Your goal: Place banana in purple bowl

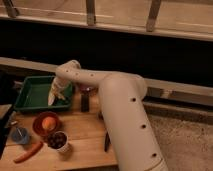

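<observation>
My gripper [56, 94] is at the end of the white arm, which reaches left and down over the right edge of the green tray [29, 95]. A pale yellow piece, seemingly the banana [51, 97], hangs at the gripper over the tray's right side; I cannot tell whether it is held. The purple bowl [87, 89] shows only as a dark maroon sliver just right of the gripper, mostly hidden behind the arm.
An orange-red bowl [39, 129] holds a round orange fruit [48, 122]. A white cup of dark fruit [59, 141], a carrot [27, 152] and a small blue cup [20, 135] sit at the front left. A dark upright object [85, 102] stands below the purple bowl.
</observation>
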`<state>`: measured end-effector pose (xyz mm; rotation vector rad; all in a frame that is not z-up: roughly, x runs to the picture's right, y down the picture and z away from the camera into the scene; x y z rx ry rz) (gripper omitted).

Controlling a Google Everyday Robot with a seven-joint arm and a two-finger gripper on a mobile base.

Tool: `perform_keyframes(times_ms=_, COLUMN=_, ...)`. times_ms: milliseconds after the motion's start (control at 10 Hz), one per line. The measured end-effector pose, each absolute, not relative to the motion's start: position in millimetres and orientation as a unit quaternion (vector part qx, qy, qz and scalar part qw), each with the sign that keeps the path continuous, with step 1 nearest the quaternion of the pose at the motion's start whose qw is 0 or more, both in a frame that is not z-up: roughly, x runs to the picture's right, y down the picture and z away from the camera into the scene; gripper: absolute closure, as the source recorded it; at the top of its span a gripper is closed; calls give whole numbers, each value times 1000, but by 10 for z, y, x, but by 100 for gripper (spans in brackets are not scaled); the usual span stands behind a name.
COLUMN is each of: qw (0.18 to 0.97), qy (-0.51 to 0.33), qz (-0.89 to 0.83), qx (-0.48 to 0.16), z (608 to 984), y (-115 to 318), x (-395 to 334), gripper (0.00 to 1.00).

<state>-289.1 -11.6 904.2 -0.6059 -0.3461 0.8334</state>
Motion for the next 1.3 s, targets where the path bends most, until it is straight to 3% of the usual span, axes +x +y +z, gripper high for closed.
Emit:
perform_keyframes(times_ms=500, qw=866, qy=-141, qz=434, qx=-206, z=8923, y=-978, x=-2172, gripper=100)
perform_keyframes(times_ms=700, qw=865, qy=-114, qz=454, qx=-180, z=8926, y=-1135, x=-1752, gripper=100)
perform_keyframes(times_ms=1300, qw=825, qy=-56, qz=540, qx=-159, z=8842, y=-777, x=-513, gripper=100)
